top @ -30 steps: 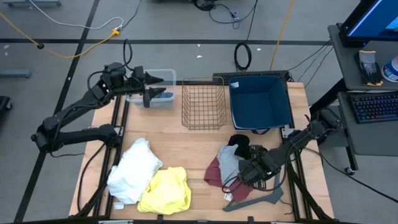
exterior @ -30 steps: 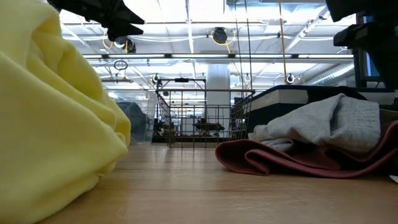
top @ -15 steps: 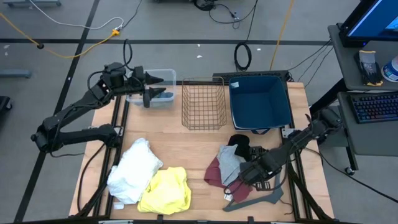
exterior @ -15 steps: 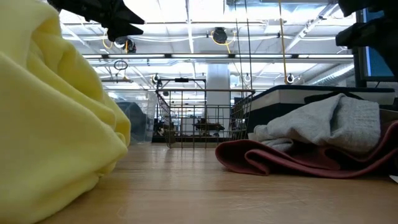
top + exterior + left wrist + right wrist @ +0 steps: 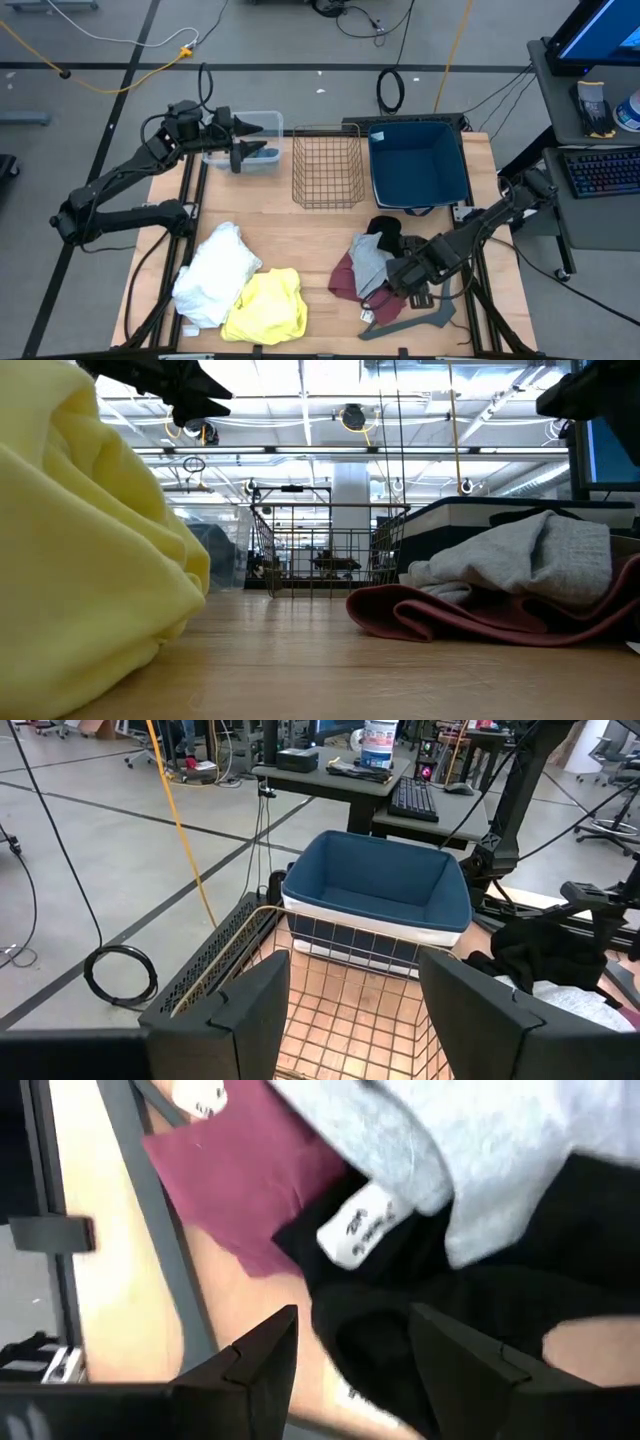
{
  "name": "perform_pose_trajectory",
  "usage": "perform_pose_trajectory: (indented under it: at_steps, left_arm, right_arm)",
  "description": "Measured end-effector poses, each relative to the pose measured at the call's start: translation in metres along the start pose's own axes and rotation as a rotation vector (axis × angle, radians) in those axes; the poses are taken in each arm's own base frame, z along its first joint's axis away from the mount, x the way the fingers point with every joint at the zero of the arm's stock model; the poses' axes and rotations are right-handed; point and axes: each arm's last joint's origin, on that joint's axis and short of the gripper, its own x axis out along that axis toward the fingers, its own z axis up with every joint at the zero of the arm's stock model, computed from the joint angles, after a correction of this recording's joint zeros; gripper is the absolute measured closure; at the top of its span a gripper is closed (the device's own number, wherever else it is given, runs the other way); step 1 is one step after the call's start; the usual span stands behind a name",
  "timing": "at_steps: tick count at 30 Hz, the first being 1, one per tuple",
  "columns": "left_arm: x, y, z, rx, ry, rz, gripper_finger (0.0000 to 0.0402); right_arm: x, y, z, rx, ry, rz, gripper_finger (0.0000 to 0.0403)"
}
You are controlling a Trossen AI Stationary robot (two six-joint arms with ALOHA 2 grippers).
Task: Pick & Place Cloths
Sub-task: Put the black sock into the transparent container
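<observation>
Wooden table (image 5: 320, 230) with right pincer (image 5: 345, 1350) part open above black cloth (image 5: 480, 1280); best lowered squarely over one fold before closing; left pincer (image 5: 350, 1010) part open, idle.

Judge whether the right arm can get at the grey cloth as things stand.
Probably yes: the right gripper, fingers open, hovers beside the grey cloth, which lies on top of the maroon cloth, uncovered.

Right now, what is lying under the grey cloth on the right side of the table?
The grey cloth lies on a maroon cloth, with a black cloth tucked beside it. The right end effector hovers open at the pile's edge. Whatever else the grey fabric covers is hidden.
</observation>
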Motion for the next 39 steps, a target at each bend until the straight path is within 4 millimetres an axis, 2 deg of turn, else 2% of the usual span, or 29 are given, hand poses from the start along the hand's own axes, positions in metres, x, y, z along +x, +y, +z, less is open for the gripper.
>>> perform_pose_trajectory:
  at_steps: [10,21,31,39]
  left_arm:
    - [0.000,0.000,0.000,0.000,0.001,0.000,0.0174]
    - [0.000,0.000,-0.001,-0.002,0.007,0.000,0.0174]
    - [0.000,0.000,-0.001,0.002,0.007,0.000,0.0174]
    - [0.000,0.000,-0.001,0.002,0.007,0.000,0.0174]
  right_arm:
    - [0.000,0.007,-0.001,0.015,-0.006,0.038,0.0218]
    - [0.006,0.010,0.000,0.008,-0.047,0.004,0.0218]
    - [0.047,-0.005,-0.022,0.060,0.068,-0.047,0.0218]
    - [0.081,-0.019,-0.040,0.112,0.097,-0.066,0.0218]
